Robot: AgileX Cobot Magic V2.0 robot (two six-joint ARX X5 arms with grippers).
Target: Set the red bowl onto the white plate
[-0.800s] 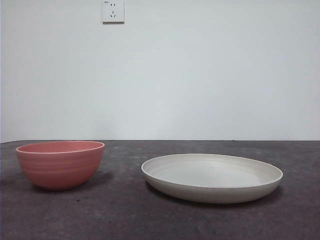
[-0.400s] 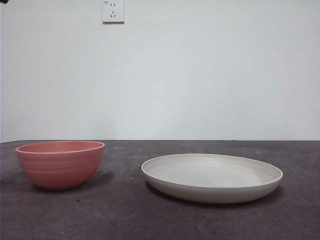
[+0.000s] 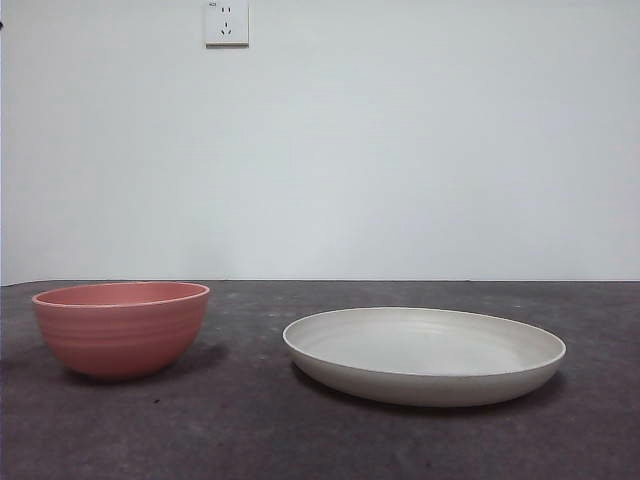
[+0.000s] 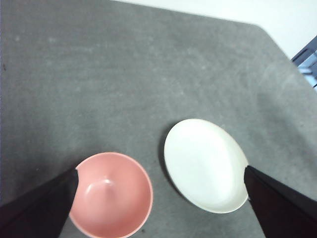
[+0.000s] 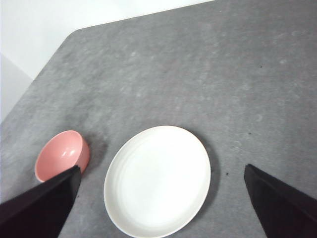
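Item: red bowl point(image 3: 121, 329) and white plate point(image 3: 424, 354), apart on the grey bench point(image 3: 250, 430); placement not begun.

You had the bowl upright and empty beside the plate, not touching it, nearer the bench's left edge. Left gripper point(image 4: 158, 198) and right gripper point(image 5: 158, 198) hung high, jaws spread wide, holding nothing. Only your front view showed the wall socket point(image 3: 226, 22) and neither arm; only the wrist views showed both dishes' bare insides.
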